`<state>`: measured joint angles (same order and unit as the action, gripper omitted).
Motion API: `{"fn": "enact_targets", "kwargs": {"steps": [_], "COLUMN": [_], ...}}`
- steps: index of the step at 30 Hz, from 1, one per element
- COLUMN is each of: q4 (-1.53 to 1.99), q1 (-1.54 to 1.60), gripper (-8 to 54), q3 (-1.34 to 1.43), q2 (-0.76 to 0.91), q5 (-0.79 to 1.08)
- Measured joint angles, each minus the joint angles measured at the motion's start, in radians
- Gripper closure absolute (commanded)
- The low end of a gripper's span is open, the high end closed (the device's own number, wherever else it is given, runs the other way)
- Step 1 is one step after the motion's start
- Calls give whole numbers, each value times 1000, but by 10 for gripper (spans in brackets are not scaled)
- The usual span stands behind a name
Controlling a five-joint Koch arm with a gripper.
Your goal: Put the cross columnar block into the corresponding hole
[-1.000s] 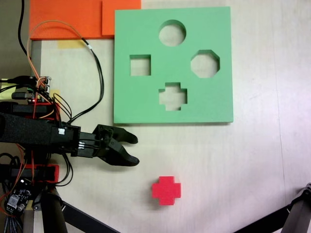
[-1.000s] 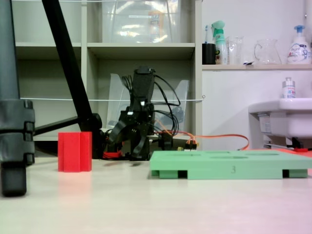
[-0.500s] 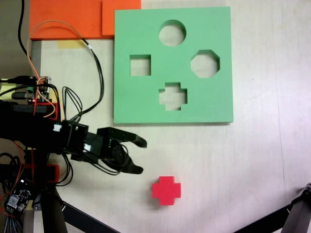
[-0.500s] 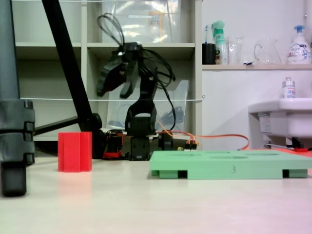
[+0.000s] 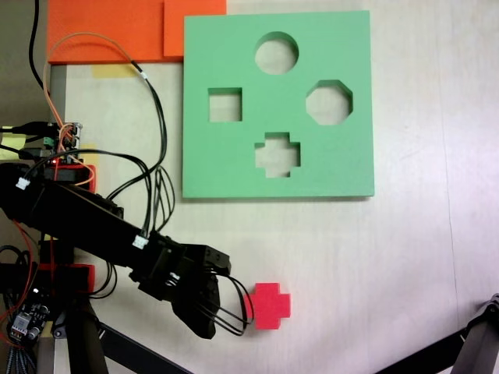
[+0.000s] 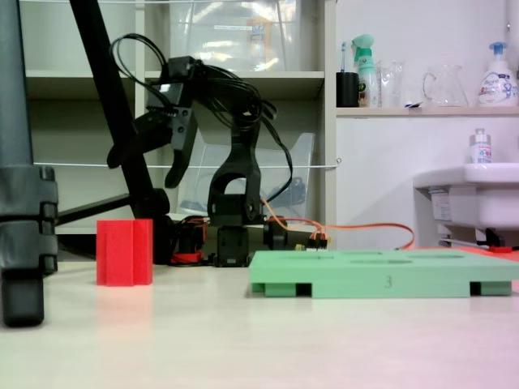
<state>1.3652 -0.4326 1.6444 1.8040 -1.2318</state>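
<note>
The red cross columnar block (image 5: 267, 305) stands upright on the pale table, well in front of the green foam board (image 5: 234, 164). The corresponding hole (image 5: 277, 154), plus-shaped, lies near the board's front edge. From the side, the block (image 6: 124, 252) is left of the low board (image 6: 381, 271). My black gripper (image 5: 221, 300) is just left of the block in the top-down fixed view. Seen from the side, the gripper (image 6: 142, 172) hangs open a little higher than the block, jaws spread and pointing down, holding nothing.
Round, square and octagonal cutouts share the board. Orange foam sheets (image 5: 117, 31) lie at the far left corner. The arm's base with cables (image 5: 54, 156) is at the left edge. Black tripod legs (image 5: 475, 343) (image 6: 24, 203) stand near the front. Shelves and a sink (image 6: 478, 194) lie behind.
The arm rose from beside its base and swung out toward the red block. The gripper now hangs a little higher than the block, opening wider. Block and board have not moved.
</note>
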Motion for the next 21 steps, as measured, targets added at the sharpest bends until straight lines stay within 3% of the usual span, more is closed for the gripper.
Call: {"fn": "enact_targets", "kwargs": {"steps": [9, 21], "q4": [-120, -238], "q1": [0, 66], "gripper": [-67, -66], "q3": [0, 0], "q2": [-144, -241], "q5": [94, 57]}}
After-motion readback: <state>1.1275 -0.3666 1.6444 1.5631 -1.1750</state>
